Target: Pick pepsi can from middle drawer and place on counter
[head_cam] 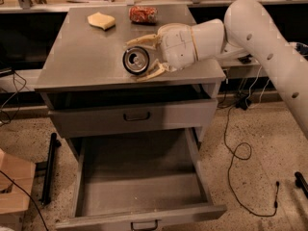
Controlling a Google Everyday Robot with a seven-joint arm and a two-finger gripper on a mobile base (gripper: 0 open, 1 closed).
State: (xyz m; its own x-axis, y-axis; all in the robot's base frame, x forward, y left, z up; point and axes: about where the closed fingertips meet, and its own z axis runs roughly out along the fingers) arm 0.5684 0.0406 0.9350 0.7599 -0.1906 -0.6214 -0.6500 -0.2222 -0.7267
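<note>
Gripper clamped on pepsi can, lid facing camera, over counter near front edge, right of centre; middle drawer open below; red can at back edge

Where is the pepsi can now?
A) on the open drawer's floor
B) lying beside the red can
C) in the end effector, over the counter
C: the end effector is closed on the pepsi can over the counter; the middle drawer shows only its bare floor.
</note>
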